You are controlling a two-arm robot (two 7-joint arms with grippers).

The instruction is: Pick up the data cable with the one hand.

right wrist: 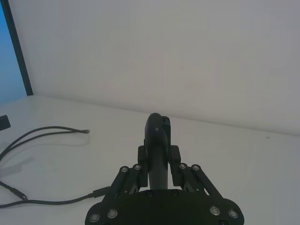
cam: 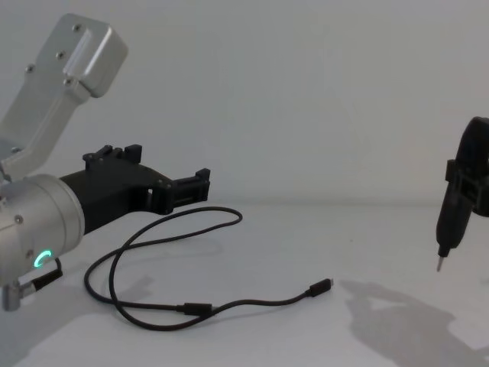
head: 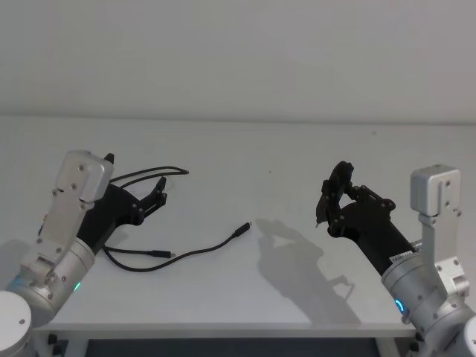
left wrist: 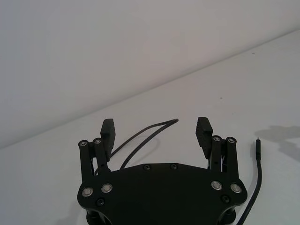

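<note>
No writing, label, brand mark, number or sign was legible on any surface in these views.

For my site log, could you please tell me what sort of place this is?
Probably a robotics lab bench: a white table against a plain wall, the open left gripper and the right gripper shut on a pointed tool, and one data cable laid out.
</note>
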